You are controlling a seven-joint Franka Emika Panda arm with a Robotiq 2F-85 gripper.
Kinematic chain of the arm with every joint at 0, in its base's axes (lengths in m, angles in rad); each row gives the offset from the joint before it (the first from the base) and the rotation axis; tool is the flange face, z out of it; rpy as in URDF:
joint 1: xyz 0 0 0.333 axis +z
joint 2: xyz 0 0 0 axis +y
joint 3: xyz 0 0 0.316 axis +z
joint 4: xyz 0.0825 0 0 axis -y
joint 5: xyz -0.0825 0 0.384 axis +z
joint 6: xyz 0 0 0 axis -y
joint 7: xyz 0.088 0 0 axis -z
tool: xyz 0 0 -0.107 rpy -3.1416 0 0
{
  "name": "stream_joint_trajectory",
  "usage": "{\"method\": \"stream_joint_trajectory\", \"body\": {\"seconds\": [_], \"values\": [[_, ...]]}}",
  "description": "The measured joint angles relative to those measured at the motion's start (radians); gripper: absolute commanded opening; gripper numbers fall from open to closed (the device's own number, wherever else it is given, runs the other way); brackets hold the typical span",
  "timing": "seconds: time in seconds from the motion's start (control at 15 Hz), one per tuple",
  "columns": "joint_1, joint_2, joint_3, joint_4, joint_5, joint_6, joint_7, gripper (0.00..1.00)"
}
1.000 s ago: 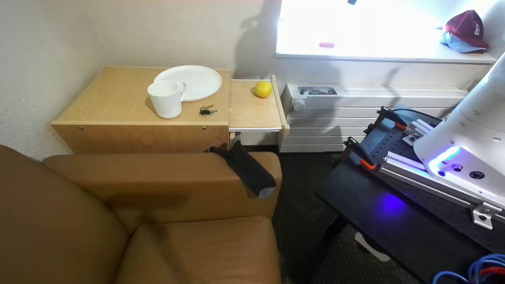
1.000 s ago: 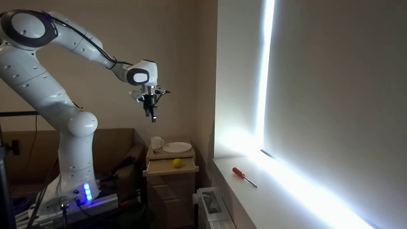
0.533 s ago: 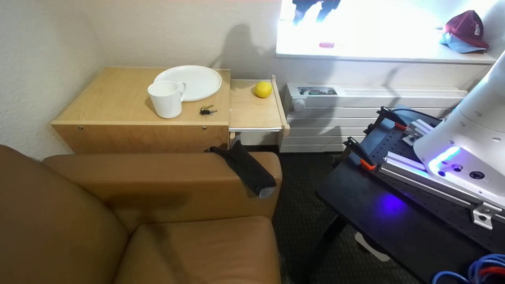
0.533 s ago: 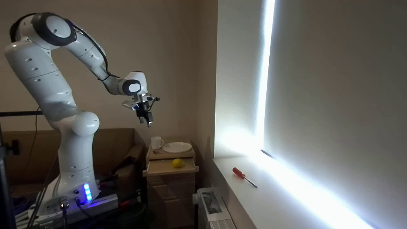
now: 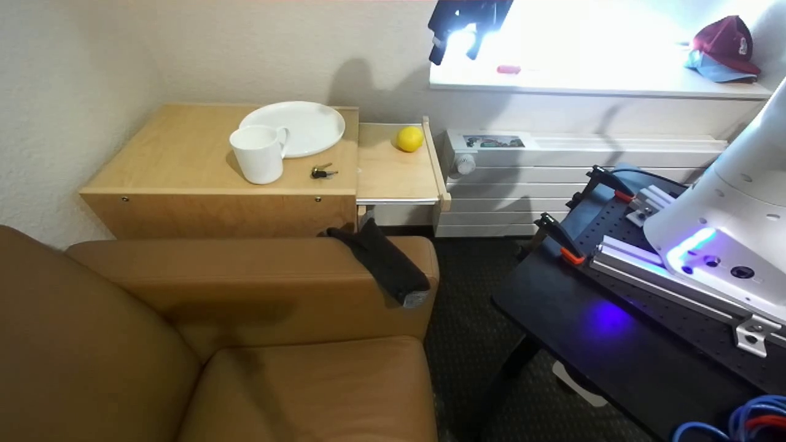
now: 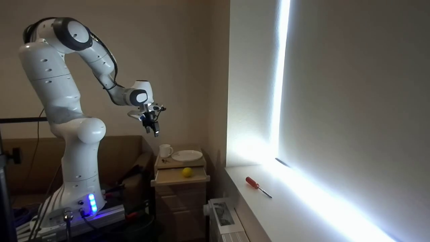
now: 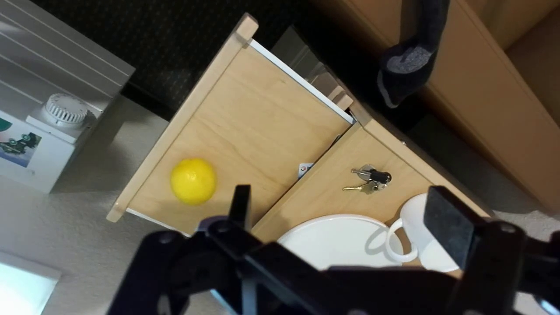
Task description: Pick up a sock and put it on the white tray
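above the sock [image 5: 391,263] is free; a mug [image 5: 258,158] crowds the tray [image 5: 311,127].

In an exterior view the top edge chops through the gripper [image 5: 454,59], and most of the arm [image 5: 727,196] is out of frame. Wrist view's no kinder on us: the sock [image 7: 415,57] runs out the top, and the gripper blocks the lower part of the white tray [image 7: 326,243] plus a chunk of the mug [image 7: 423,236]. We can't read the little white scrap [image 7: 305,169] on the drawer [image 7: 262,127], way too small.
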Motion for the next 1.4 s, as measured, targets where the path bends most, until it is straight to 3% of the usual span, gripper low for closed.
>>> {"method": "stream_joint_trajectory", "body": {"seconds": [0.27, 0.53, 0.8, 1.0, 1.4], "values": [[0.001, 0.037, 0.004, 0.0, -0.01, 0.036, 0.019, 1.0], [0.046, 0.217, 0.046, 0.033, -0.011, 0.255, 0.086, 1.0], [0.057, 0.413, 0.065, 0.117, -0.237, 0.413, 0.242, 1.0], [0.088, 0.495, 0.004, 0.188, -0.393, 0.434, 0.355, 1.0], [0.096, 0.516, 0.007, 0.214, -0.371, 0.42, 0.354, 1.0]]}}
